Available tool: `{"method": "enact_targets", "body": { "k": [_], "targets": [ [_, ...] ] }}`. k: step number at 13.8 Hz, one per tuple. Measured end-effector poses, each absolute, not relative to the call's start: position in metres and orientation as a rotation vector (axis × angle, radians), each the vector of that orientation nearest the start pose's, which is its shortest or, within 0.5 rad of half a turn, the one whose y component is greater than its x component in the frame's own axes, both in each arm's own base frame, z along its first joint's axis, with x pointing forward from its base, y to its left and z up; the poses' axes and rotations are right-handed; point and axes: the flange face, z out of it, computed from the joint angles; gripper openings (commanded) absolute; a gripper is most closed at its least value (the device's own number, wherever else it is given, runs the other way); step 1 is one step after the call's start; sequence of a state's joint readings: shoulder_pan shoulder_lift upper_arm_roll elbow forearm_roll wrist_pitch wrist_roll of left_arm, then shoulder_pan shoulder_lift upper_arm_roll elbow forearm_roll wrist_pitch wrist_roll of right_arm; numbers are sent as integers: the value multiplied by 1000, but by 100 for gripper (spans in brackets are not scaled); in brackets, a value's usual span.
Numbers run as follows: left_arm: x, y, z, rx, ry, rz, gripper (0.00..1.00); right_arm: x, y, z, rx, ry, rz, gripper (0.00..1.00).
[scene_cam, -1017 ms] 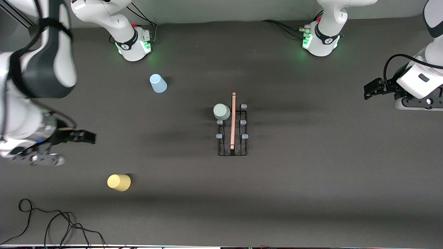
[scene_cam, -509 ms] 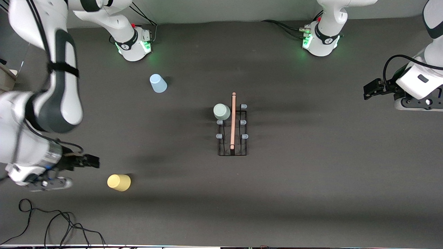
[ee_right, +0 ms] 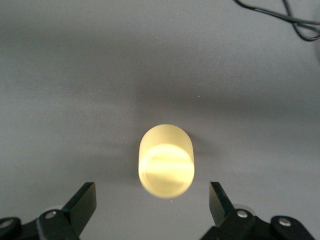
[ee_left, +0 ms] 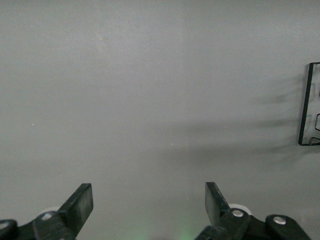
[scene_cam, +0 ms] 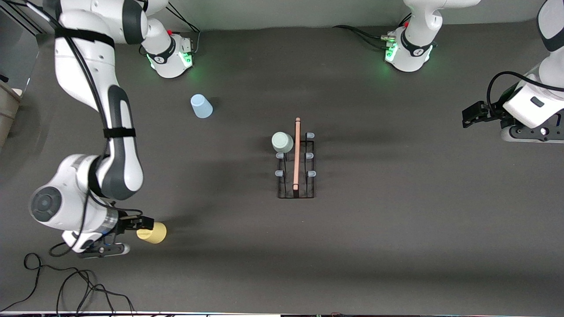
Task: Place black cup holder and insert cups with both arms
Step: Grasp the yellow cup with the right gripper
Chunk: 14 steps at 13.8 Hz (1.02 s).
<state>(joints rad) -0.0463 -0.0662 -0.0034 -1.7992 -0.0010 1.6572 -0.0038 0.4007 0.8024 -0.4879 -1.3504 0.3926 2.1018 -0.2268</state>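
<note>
- Black cup holder (scene_cam: 296, 176) stands mid-table, its wooden rod handle (scene_cam: 297, 154) running along the middle; pale blue peg caps down both long sides. One corner of the wire frame (ee_left: 307, 105) shows at the edge of the left wrist view.
- Mint green cup (scene_cam: 282, 142) sits upside down on a peg of the holder — the peg farthest from the front camera, on the side toward the right arm's end.
- Light blue cup (scene_cam: 201, 106) stands upside down on the table (scene_cam: 396, 242), well apart from the holder, near the right arm's base.
- Yellow cup (scene_cam: 152, 232) is on the table toward the right arm's end, nearer the front camera than the other cups; in the right wrist view (ee_right: 166, 161) it looks to be standing upside down.
- Right gripper (scene_cam: 140, 223) is still above the yellow cup. Fingers (ee_right: 80, 202) spread wide, the cup just ahead of the gap, not clamped.
- Left gripper (scene_cam: 472, 114) waits over the left arm's end of the table, well apart from the holder — fingers (ee_left: 80, 206) wide apart, nothing between them but bare tabletop.
- Black cables (scene_cam: 66, 281) lie loose at the table corner nearest the camera, right arm's end.
</note>
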Motion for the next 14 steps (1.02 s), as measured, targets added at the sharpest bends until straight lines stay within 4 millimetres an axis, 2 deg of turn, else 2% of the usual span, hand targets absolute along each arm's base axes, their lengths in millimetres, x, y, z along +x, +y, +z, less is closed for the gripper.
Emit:
{"method": "enact_targets", "body": {
  "k": [2, 4, 5, 6, 7, 8, 9, 10, 12, 14],
  "targets": [
    [533, -27, 560, -3137, 72, 120, 100, 740, 32, 257, -3159, -116, -61, 100],
    [533, -27, 559, -3137, 72, 121, 100, 739, 28, 243, -3165, -107, -39, 100],
    [533, -27, 559, -3137, 72, 121, 100, 738, 26, 239, -3167, -103, -29, 89],
    [533, -27, 559, -3137, 72, 122, 100, 736, 25, 236, -3167, -101, -21, 62],
    [533, -27, 558, -3137, 72, 123, 100, 736, 25, 235, -3167, -100, -16, 41],
    [533, -27, 558, -3137, 72, 123, 100, 735, 25, 235, -3167, -100, -14, 21],
    [534, -27, 558, -3137, 72, 121, 100, 736, 25, 235, -3167, -101, -16, 6],
    [535, -27, 559, -3138, 71, 105, 100, 736, 25, 238, -3165, -102, -21, 0],
    [538, -24, 562, -3140, 63, 58, 100, 737, 29, 247, -3157, -108, -27, 0],
    [539, -19, 562, -3141, 48, 51, 100, 737, 35, 278, -3130, -119, -11, 0]
  ]
}}
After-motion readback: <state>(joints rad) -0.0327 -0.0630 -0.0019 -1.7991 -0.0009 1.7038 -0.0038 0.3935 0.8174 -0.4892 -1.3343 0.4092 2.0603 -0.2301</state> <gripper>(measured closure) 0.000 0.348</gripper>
